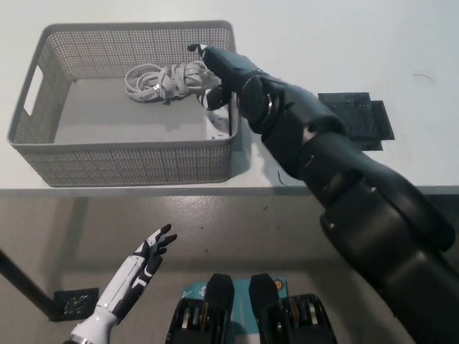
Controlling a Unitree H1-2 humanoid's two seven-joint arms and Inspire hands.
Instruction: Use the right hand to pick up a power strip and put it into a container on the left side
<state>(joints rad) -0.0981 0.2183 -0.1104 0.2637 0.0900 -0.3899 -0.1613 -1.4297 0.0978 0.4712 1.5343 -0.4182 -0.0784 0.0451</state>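
Grey mesh basket (43,136) holds the power strip (219,123) and coiled cord; black right robot hand (215,68), fingers spread, should lift straight clear.

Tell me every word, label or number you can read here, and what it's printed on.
None can be read.
The basket, power strip and its coiled cord show no lettering.
The black patch on the table is plain.
The right hand and left hand carry no readable markings.
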